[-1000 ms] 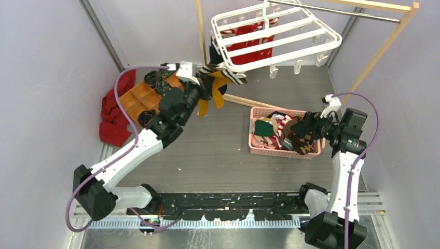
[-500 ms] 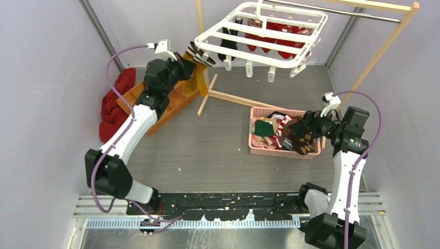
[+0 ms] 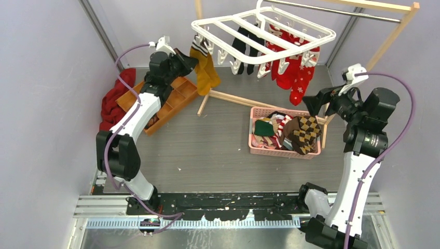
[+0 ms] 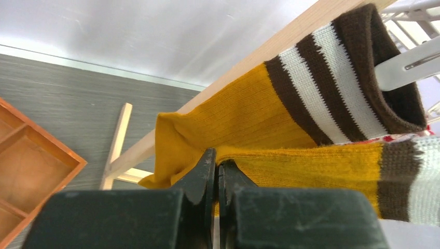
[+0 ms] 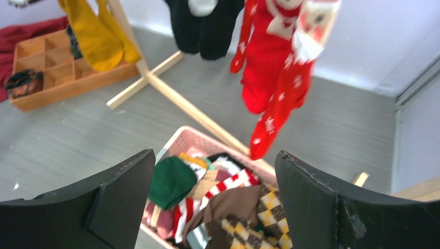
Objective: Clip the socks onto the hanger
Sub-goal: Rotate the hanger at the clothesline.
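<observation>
The white hanger (image 3: pixel 262 36), light and swing-prone we judge, hangs up ahead of both jaws. The right jaws gape empty over the pink basket (image 3: pixel 280 152) with the argyle sock (image 3: pixel 306 129). The mustard sock (image 4: pixel 249 119), soft and limp, is best held near its cuff; the left jaws are shut, seemingly nipping a fold at their tips. Only the left wrist view shows the clip (image 4: pixel 410 65) on that cuff.

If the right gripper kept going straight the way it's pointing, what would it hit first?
Depth is unclear, so I can't tell which it would touch first: the hanging red sock's toe and the socks piled in the pink basket are both framed between the open right gripper's fingers.
</observation>
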{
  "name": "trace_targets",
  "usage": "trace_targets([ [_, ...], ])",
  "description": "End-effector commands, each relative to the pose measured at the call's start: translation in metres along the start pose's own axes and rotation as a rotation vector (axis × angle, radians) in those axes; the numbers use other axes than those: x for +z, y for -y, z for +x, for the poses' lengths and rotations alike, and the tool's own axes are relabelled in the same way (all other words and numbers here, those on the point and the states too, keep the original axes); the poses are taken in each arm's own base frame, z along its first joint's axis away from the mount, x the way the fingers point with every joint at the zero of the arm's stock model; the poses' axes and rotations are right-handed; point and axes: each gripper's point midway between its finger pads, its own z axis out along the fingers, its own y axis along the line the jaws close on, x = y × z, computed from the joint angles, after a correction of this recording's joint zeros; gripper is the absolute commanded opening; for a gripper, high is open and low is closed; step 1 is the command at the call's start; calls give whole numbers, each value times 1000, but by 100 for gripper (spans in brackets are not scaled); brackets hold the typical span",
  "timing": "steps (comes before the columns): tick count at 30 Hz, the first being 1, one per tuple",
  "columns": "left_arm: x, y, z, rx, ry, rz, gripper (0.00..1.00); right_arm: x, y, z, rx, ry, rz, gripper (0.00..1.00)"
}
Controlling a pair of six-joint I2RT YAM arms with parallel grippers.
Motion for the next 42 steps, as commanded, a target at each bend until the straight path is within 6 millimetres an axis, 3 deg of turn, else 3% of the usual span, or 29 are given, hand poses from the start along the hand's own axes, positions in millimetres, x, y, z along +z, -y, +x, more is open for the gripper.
trace_targets([
  [1, 0, 31, -25, -49, 32, 114, 0, 3, 29, -63, -58, 148, 117, 91],
  [8, 9, 35, -21, -89, -2, 149, 0, 20, -5, -110, 37, 291, -162, 90],
  [12, 12, 37, -19, -104, -14, 163, 0, 31, -9, -115, 66, 297, -165, 89],
  [25, 19, 37, -13, -146, -36, 181, 0, 64, 33, -124, 37, 317, -38, 83],
  [29, 21, 39, -13, -155, -42, 187, 0, 76, 39, -127, 8, 328, -54, 82],
  [34, 22, 40, -15, -158, -43, 189, 0, 83, 33, -142, -42, 375, -103, 81],
  [38, 23, 41, -15, -160, -47, 192, 0, 87, 27, -149, -58, 395, -133, 68],
  [42, 22, 41, -14, -161, -51, 194, 1, 85, 17, -151, -66, 409, -169, 38],
])
